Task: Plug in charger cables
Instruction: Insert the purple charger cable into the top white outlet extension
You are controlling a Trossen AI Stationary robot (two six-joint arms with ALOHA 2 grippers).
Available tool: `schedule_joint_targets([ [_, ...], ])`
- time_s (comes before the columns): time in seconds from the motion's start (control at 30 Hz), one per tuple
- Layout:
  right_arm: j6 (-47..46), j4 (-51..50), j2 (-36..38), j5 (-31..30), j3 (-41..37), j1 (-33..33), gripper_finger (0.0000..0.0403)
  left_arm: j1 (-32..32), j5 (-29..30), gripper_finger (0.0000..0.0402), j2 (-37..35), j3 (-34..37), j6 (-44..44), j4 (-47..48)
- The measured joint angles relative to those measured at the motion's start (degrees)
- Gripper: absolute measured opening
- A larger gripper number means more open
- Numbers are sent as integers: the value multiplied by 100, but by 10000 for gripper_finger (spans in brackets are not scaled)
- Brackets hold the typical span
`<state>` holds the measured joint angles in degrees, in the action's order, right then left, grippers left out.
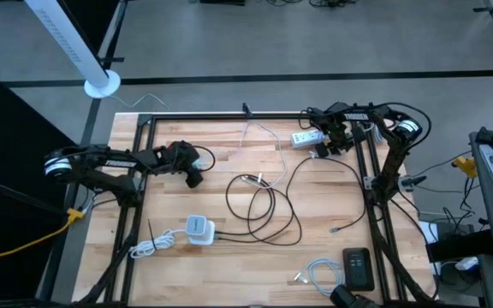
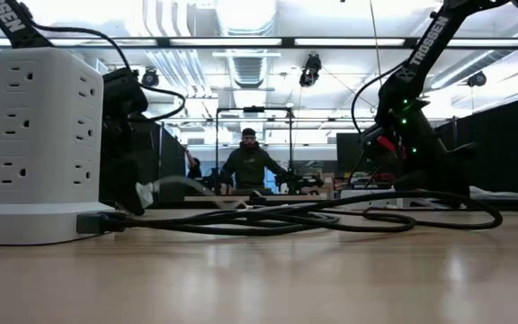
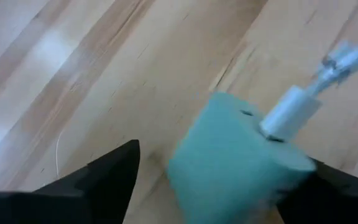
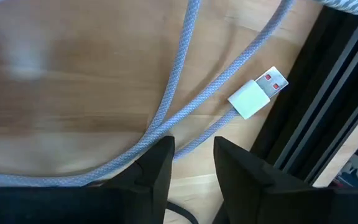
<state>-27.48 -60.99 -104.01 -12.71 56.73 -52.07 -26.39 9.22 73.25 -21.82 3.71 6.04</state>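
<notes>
Left claw point(image 1: 193, 177): hovers over the left-centre of the pale wooden tabletop point(image 1: 221, 265); its wrist view shows two dark fingers point(image 3: 107, 177) parted around a blurred pale-green block point(image 3: 235, 155) with a white plug point(image 3: 291, 109) in its top. Whether they press it, I cannot tell.
Right claw point(image 1: 332, 144): at the far right corner, just beside the white oblong power strip point(image 1: 308, 137); fingers point(image 4: 157, 168) slightly parted, holding nothing.
Near cables: a short white coiled cable point(image 1: 155, 245) ends at the white outlet tower point(image 1: 198, 228); a grey coiled cable point(image 1: 319, 272) lies loose at the near right.
Middle: the long black cable point(image 1: 272, 210) loops across the tabletop, one plug tip point(image 1: 335, 229) free.
Progress: judged early; most tips lie unplugged.
Right wrist view only: a grey braided cable point(image 4: 179, 93) and its loose white USB plug point(image 4: 258, 93) against the dark frame point(image 4: 328, 99).
Low view only: a person point(image 2: 252, 162) in the room beyond.
</notes>
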Motion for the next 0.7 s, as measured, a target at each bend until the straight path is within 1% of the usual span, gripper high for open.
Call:
schedule_joint_targets([
  [0.13, -111, -44, 0, 128, -1, 100, 121, 11, -82, 316, -130, -442, -360, 542],
  [0.27, -93, -112, -9, 176, 0, 423, 125, 9, 231, 314, -226, -733, -769, 563],
  [0.37, 197, -202, 16, 326, 67, 779, 121, 9, 632, 314, -271, -827, -1067, 434],
  [0.47, 891, -111, 283, 355, 124, 1216, 113, -15, 880, 314, -280, -829, -1283, 212],
  [0.6, 2261, -183, 766, -126, 113, 1621, 104, -28, 935, 314, -269, -739, -1349, -113],
  [0.7, 3448, -384, 906, -207, 110, 1781, 99, -26, 929, 314, -244, -597, -1299, -340],
])
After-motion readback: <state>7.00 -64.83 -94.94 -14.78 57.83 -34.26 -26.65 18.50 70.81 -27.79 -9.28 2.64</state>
